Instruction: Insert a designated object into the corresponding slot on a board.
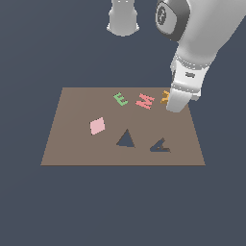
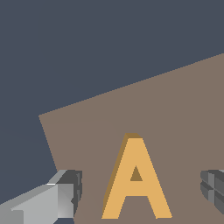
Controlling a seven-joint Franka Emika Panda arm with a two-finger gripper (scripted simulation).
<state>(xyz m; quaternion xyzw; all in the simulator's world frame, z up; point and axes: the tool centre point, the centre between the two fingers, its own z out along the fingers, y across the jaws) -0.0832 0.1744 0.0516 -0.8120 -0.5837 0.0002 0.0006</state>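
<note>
the small flat orange-yellow letter a block is lying flat on the large brown rectangular board, near the board's far edge toward the exterior view's right. in the exterior view only a sliver of it is showing, the rest being hidden behind the gripper. in the wrist view the block is sitting between the two grey fingers, with clear board showing on each side of it, so the claw is spread wide and not touching the block. whether the fingertips are reaching the board surface is not possible to tell.

the dark a-shaped cutout with a crossbar is sitting in the board's near half toward the exterior view's right, well apart from the block. just beside it, toward the exterior view's left, the plain dark triangle cutout is lying.

the red letter m piece is lying just beside the block (toward the exterior view's left), then the green letter e piece. a pink diamond-shaped flat piece is lying further toward the exterior view's left. the white robot arm is coming down from above.
</note>
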